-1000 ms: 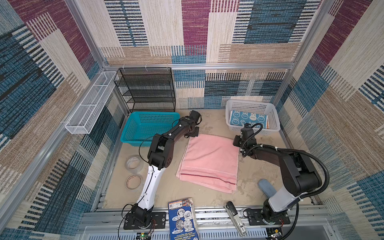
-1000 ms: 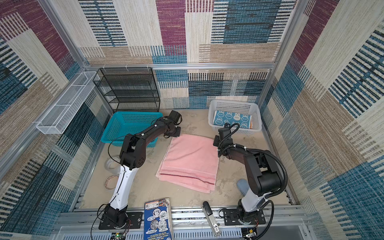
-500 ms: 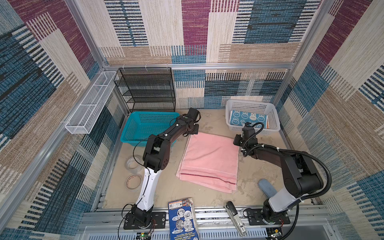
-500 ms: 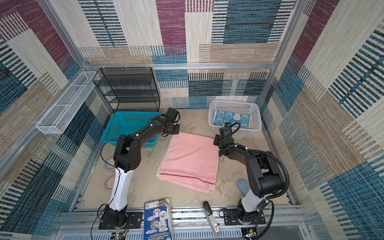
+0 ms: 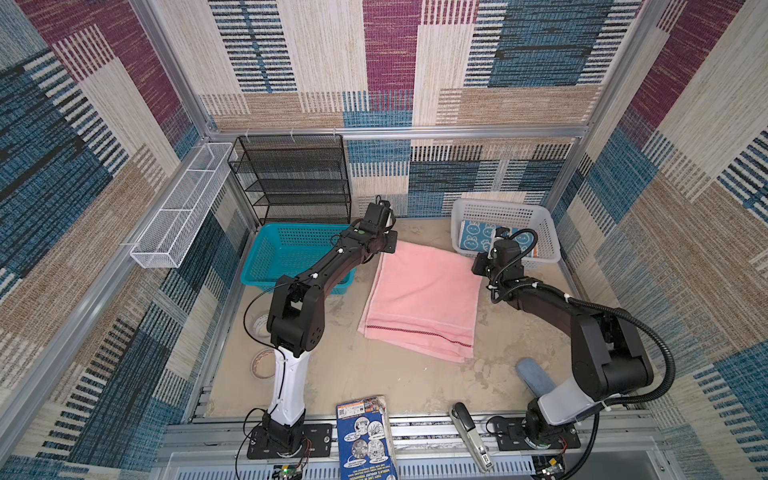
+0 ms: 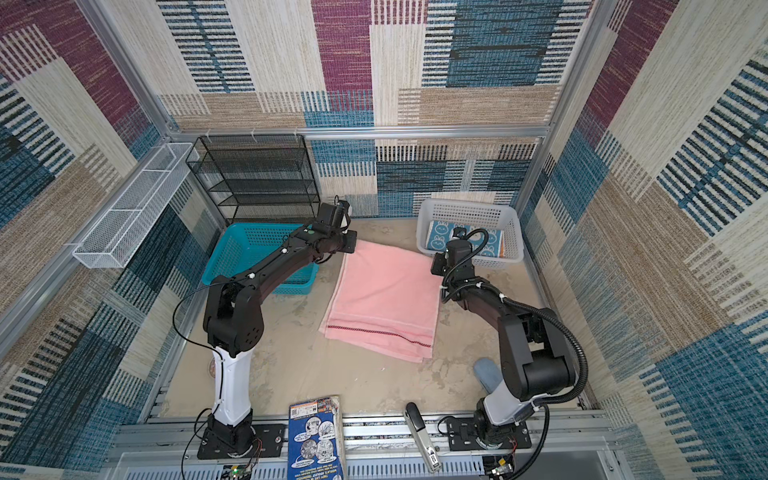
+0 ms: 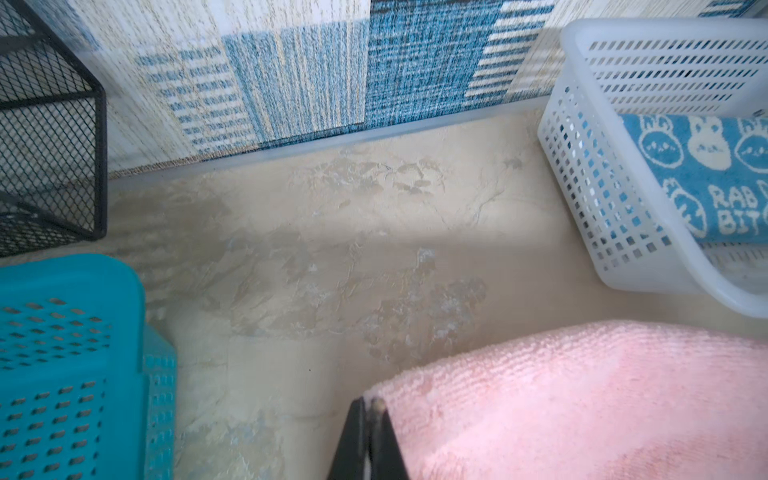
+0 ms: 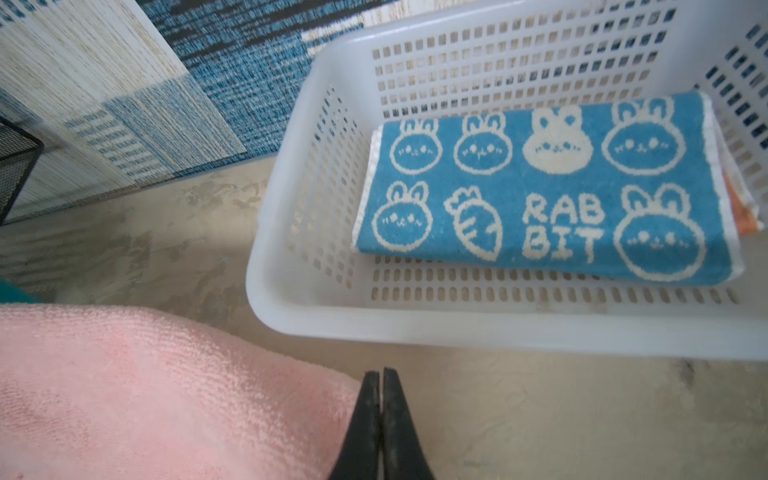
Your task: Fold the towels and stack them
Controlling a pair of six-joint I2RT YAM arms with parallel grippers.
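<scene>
Both top views show the pink towel (image 5: 422, 299) held up off the table by its far corners, between a teal basket (image 5: 299, 227) and a white basket (image 5: 498, 203). We see the left gripper (image 5: 390, 248) at the towel's far left corner and the right gripper (image 5: 478, 266) at its far right corner. The blue towel (image 5: 476, 240) lies folded inside the white basket.

From the left wrist, we see the left gripper (image 7: 368, 402) with its jaws pressed together, pinching the pink corner. The cloth humps up beside it.

From the right wrist, the right gripper (image 8: 380, 373) is likewise clamped tight on the pink edge. Beyond it the blue towel lies flat in the white basket, and a sliver of orange towel (image 8: 744, 216) peeks out from beneath it.
</scene>
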